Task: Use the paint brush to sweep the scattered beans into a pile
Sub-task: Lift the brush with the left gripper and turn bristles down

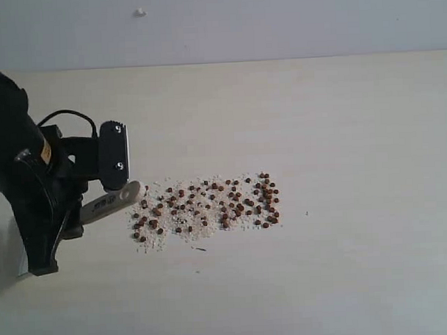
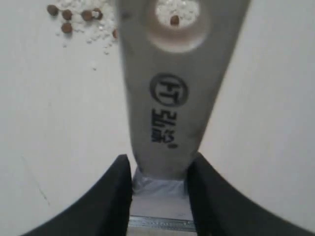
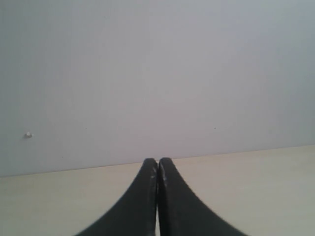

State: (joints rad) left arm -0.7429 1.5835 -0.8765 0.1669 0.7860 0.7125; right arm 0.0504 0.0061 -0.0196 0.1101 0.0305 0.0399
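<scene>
The beans (image 1: 210,205) lie scattered in a wide band on the cream table, mingled with pale crumbs. A few beans (image 2: 74,14) also show in the left wrist view. The paint brush (image 1: 111,201) sticks out of my left gripper (image 1: 77,217), its cream handle end pointing at the band's left edge. In the left wrist view my left gripper (image 2: 160,169) has both jaws pressed against the sides of the paint brush (image 2: 167,98) where the handle meets the ferrule; the bristles are hidden. My right gripper (image 3: 158,164) is shut and empty, out of the exterior view.
The cream table (image 1: 340,134) runs back to a grey wall (image 1: 277,18) that carries a small white mark (image 1: 139,12). The black left arm (image 1: 18,167) fills the left side of the exterior view.
</scene>
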